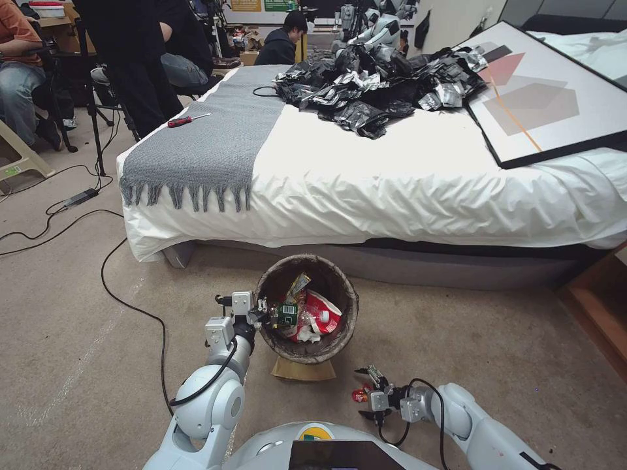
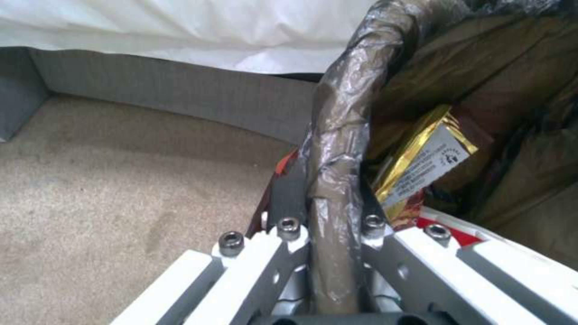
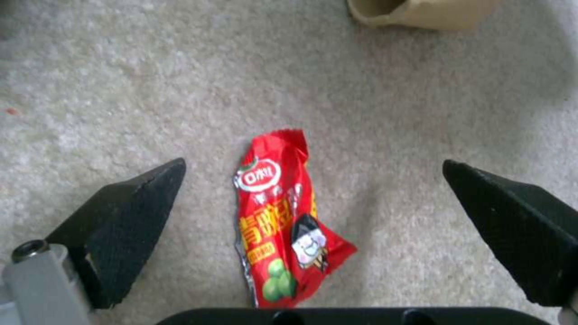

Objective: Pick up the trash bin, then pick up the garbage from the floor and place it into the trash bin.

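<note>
Beige carpet beside the bed: my left gripper (image 2: 328, 234) pinches the rim of the round bag-lined trash bin (image 1: 307, 356), keeping it near while my right gripper (image 3: 313, 225) hovers spread over the small red snack wrapper (image 3: 283, 225).

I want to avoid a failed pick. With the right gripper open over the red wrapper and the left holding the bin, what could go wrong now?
1. The red wrapper lies flat on the carpet; the open right gripper might close above it or push it away.
2. The left gripper clamps only the bagged rim of the trash bin, so the liner could slip.
3. The brown paper bag lies partly under the bin, probably hard to reach.
</note>
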Motion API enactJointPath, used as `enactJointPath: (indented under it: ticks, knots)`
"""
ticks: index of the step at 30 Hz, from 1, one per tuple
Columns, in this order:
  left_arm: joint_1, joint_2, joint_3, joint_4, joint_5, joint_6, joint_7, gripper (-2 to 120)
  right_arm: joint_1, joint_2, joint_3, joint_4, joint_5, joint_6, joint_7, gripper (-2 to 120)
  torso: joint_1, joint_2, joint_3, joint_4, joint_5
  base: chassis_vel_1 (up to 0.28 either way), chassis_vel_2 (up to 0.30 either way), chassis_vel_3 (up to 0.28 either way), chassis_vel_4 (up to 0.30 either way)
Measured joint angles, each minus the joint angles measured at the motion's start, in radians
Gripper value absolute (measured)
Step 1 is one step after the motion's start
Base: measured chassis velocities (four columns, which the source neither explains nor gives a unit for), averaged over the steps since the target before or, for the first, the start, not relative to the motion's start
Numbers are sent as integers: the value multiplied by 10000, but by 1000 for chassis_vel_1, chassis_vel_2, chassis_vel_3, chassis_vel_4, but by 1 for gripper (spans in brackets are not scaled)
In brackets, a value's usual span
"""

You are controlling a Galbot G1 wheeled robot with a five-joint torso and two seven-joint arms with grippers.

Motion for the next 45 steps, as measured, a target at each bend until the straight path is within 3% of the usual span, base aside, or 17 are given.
enactJointPath:
  ticks: [45]
  knots:
    - [-18,11,-21,1,-22,-22,-3,0,233,204,58,-616,20,48,188,100,-1,2,-1,0,-6,0,0,0,0]
